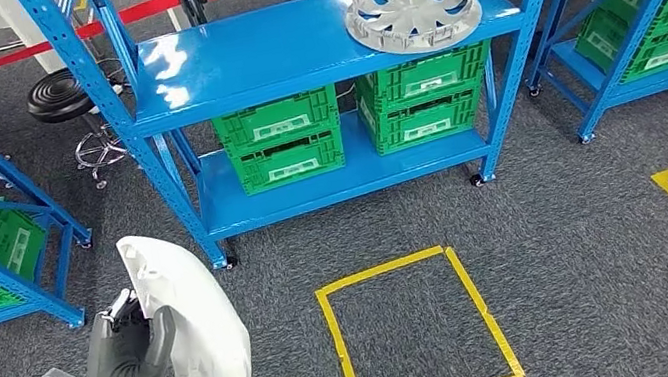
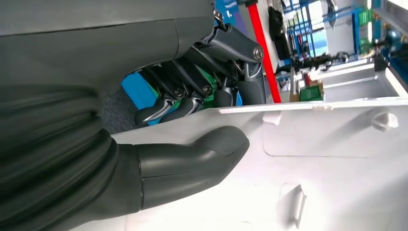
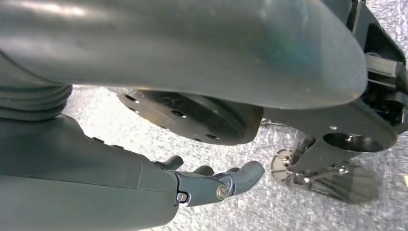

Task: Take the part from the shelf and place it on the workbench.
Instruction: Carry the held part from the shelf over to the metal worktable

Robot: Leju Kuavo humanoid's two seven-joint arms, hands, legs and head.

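One white part (image 1: 194,337) sits gripped in the left robot hand (image 1: 131,354), no readable writing.

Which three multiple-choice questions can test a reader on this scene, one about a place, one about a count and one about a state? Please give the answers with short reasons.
1. Where does the silver wheel cover lie?
A. on the top shelf of the blue rack
B. on the carpet
C. inside a crate

2. How many green crates stand on the lower shelf of that rack?
A. one
B. two
C. four

3. What is the left robot hand doing?
A. hanging with nothing in it
B. holding the white curved part
C. pressing on a crate

Answers:
1 A, it rests at the right end of the top shelf.
2 C, there are two stacks of two.
3 B, thumb and fingers clamp the part's edge.
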